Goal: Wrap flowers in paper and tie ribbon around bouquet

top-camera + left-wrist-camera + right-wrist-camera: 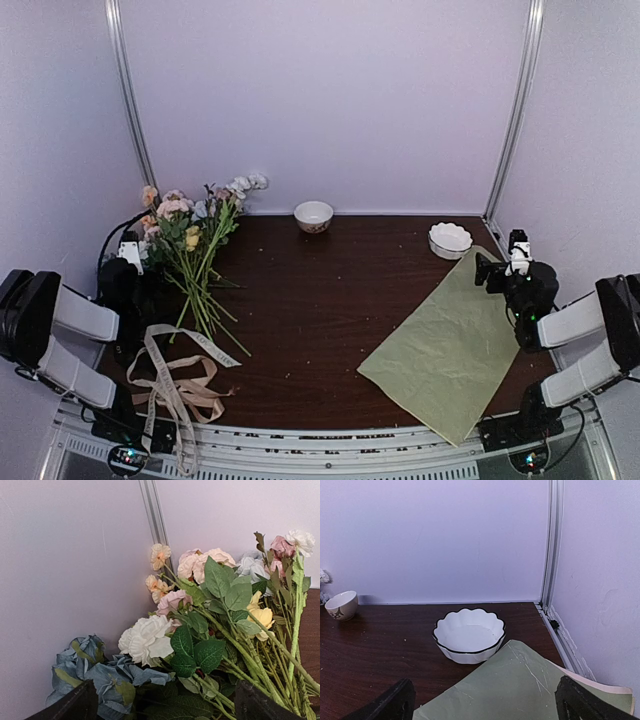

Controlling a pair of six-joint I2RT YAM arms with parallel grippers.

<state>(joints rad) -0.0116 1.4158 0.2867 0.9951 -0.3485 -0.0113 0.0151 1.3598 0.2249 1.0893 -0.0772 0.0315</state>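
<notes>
The flowers lie loose at the left of the table, blooms toward the back wall, and they fill the left wrist view. My left gripper is open just left of them, with leaves and stems between its spread jaws but nothing held. The olive-green paper lies flat at the right. My right gripper hovers open over its far corner. The cream lettered ribbon is looped near the front left edge. No bouquet is in view.
A plain tan ribbon is tangled with the cream one. A white scalloped bowl sits just beyond the paper's far corner. A small cup stands at the back wall. Booth walls close in on both sides.
</notes>
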